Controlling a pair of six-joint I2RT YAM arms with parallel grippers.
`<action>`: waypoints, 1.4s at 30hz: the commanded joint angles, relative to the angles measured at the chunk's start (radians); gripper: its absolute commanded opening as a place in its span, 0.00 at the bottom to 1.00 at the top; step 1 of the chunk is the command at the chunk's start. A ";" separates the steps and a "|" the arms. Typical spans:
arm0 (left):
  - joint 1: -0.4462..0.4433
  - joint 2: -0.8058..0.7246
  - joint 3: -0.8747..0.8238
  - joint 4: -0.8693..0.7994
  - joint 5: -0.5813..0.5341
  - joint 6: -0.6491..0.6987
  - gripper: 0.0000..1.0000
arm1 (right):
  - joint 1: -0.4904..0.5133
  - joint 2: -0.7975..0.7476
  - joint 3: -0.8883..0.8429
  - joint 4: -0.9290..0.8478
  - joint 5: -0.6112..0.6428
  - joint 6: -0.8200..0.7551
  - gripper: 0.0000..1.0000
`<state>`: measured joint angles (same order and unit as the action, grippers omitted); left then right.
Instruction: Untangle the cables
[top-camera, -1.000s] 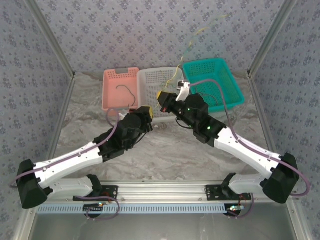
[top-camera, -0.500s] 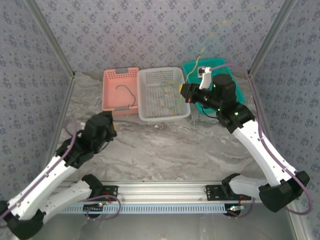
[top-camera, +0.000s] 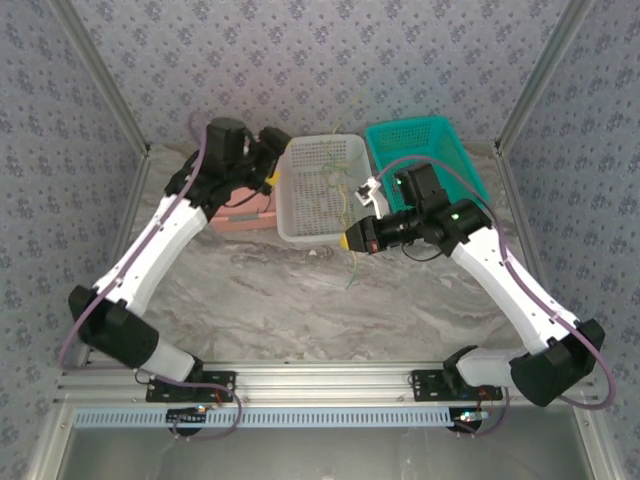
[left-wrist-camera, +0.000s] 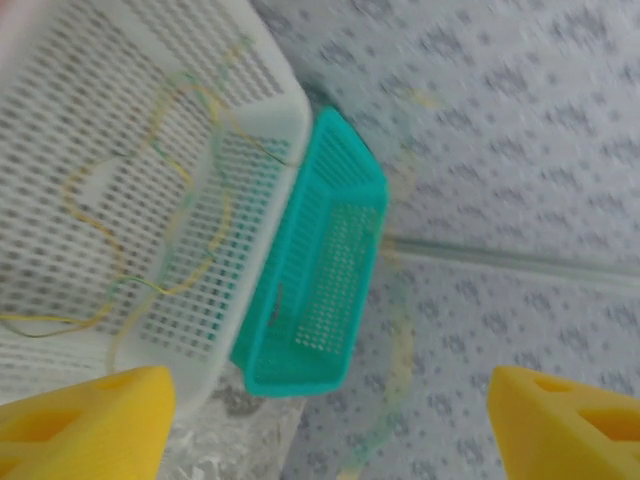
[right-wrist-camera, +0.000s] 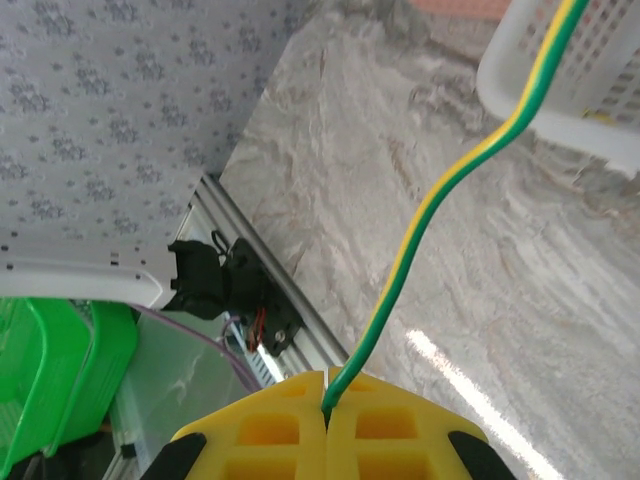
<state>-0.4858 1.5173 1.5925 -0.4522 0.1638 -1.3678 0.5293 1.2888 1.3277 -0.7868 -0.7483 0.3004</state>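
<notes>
Top cam: high, behind the arm bases, pitched down and forward. Far out; takes in the whole table, the baskets and the back wall.

Left wrist cam: up at back left, rolled. Looks past the left fingers across the white basket to the teal basket and the wall. Blurry.

Right wrist cam: well up over the table, facing back to the near rail, right fingers at the bottom edge.

Shared: white basket in all three views; teal basket in top and left wrist; rail and cable in top and right wrist.
</notes>
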 joint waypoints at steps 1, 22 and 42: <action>-0.046 0.046 0.111 -0.042 0.083 0.132 0.82 | 0.015 0.018 0.026 -0.035 -0.045 -0.044 0.00; -0.131 0.286 0.552 -0.681 -0.048 0.373 0.63 | 0.033 0.055 0.064 -0.021 -0.027 -0.064 0.00; -0.099 0.393 0.584 -0.583 0.152 0.701 0.00 | 0.036 0.068 0.089 -0.113 0.072 -0.168 0.00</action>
<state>-0.6006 1.9015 2.1521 -1.0695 0.1959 -0.8398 0.5655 1.3449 1.3701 -0.8421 -0.7391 0.1974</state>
